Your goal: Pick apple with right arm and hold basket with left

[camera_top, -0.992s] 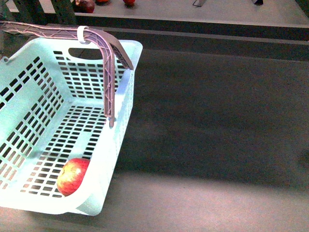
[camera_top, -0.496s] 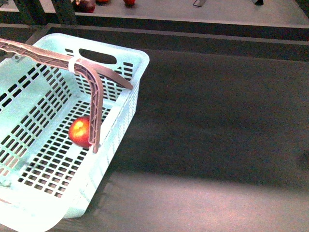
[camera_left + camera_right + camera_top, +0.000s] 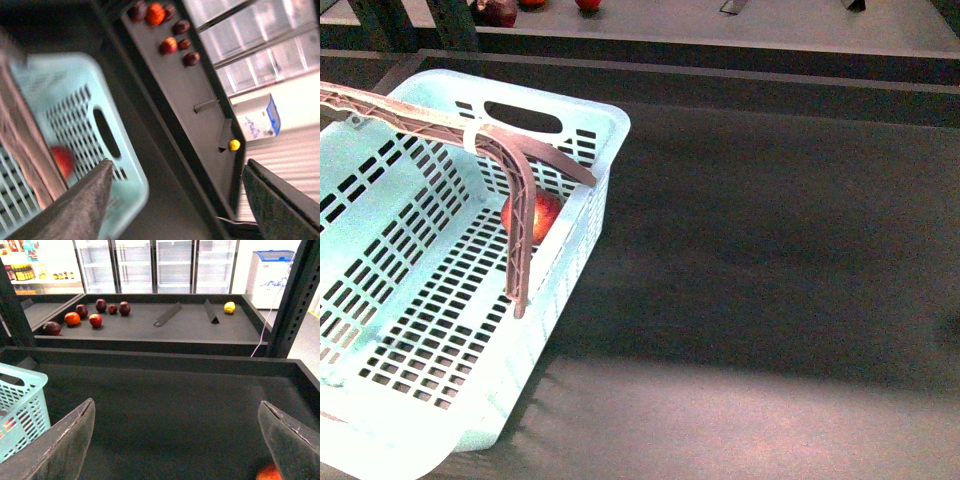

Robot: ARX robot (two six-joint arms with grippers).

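The light turquoise basket point(image 3: 585, 110) stands at the left of the dark table, its brownish-mauve handle point(image 3: 525, 200) with a white band raised across it. The red apple point(image 3: 545, 215) lies inside the basket near its far right wall, partly behind the handle. Neither gripper shows in the front view. In the left wrist view my left gripper point(image 3: 180, 200) is open and empty above the basket's point(image 3: 127, 170) far end, and the apple point(image 3: 62, 160) is a red blur. My right gripper point(image 3: 177, 440) is open and empty over bare table, the basket's corner point(image 3: 20, 410) to one side.
A raised shelf point(image 3: 150, 325) behind the table holds several dark and red fruits point(image 3: 95, 320), a yellow fruit point(image 3: 229, 307) and two dark wedges. A reddish-orange round thing point(image 3: 270, 473) peeks in by one right finger. A dark post point(image 3: 295, 295) stands nearby.
The basket has shifted and swung, then settled. The apple has rolled from the basket's near corner across the floor to its far right wall.
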